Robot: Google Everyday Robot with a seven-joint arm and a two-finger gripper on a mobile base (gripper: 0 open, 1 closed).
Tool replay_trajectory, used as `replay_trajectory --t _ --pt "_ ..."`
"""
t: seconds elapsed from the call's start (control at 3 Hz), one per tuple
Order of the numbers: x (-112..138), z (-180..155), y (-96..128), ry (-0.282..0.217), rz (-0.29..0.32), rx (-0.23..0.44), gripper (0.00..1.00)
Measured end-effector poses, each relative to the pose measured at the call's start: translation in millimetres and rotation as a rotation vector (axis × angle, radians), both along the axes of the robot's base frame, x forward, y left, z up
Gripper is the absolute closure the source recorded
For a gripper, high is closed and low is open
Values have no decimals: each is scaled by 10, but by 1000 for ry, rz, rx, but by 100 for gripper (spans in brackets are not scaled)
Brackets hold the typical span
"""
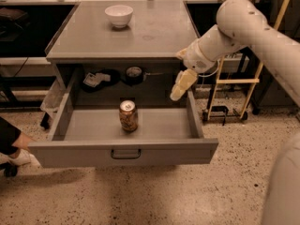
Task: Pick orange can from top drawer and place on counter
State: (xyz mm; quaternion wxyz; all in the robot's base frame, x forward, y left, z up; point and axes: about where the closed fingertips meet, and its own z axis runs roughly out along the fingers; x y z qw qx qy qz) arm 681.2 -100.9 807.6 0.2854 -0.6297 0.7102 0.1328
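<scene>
The orange can (128, 116) stands upright in the middle of the open top drawer (159, 124), nearer the front panel than the back, untouched. The gripper (176, 93) hangs over the drawer's right rear corner, just under the lip of the tabletop (154, 32), pointing down and well apart from the can. Whether it is spread or closed I cannot tell, as it shows as one pale shape from this side. So the reach is not yet made, and here is where it could slip. The gripper sits close to the drawer's right wall (194, 118) and to the tabletop's front edge above it, so a careless swing rightward or backward could clip one. The can is tall and narrow, so a sideways nudge on the way in would likely tip it and send it rolling along the drawer floor. Coming out, the lift has to clear the drawer's tall sides and then that overhanging edge, or the can gets knocked loose. Up top, a white bowl (118, 15) sits at the back left, so setting down well to the right or front looks safest. A person's hand (22, 142) appears at the drawer's left front corner, and a bump there would shake everything.
</scene>
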Motion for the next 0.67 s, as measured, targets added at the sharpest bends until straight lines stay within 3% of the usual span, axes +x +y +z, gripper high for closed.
replay_trajectory --t 0.33,0.67 --pt "67 -8 33 -6 2 8 0" --pt "68 -146 91 33 24 17 0"
